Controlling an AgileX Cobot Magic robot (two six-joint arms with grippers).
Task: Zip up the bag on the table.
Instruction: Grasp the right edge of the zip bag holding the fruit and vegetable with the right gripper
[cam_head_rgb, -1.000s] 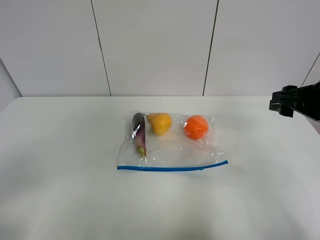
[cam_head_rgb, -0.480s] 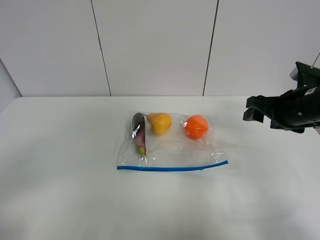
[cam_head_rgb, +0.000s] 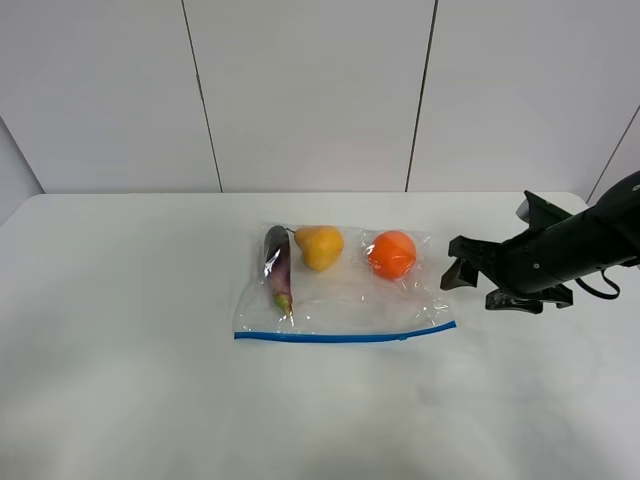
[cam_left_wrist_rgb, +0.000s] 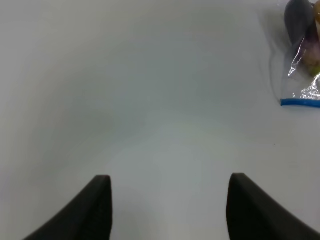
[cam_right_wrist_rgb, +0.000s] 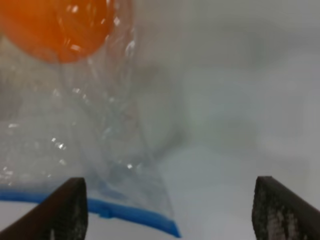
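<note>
On the table (cam_head_rgb: 120, 380), at its middle, lies one bag (cam_head_rgb: 345, 305) holding one orange (cam_head_rgb: 391, 254), one pear (cam_head_rgb: 320, 247) and one eggplant (cam_head_rgb: 277, 262). Two grippers: the left gripper (cam_left_wrist_rgb: 170, 205) and the right gripper (cam_right_wrist_rgb: 170, 210) both have their jaws apart and hold nothing, the right near the bag's corner.

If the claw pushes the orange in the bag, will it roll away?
Probably a bit: the orange is round. It likely won't go far, since the bag covers it. The wrinkled bag looks floppy and may slide on the smooth table.
</note>
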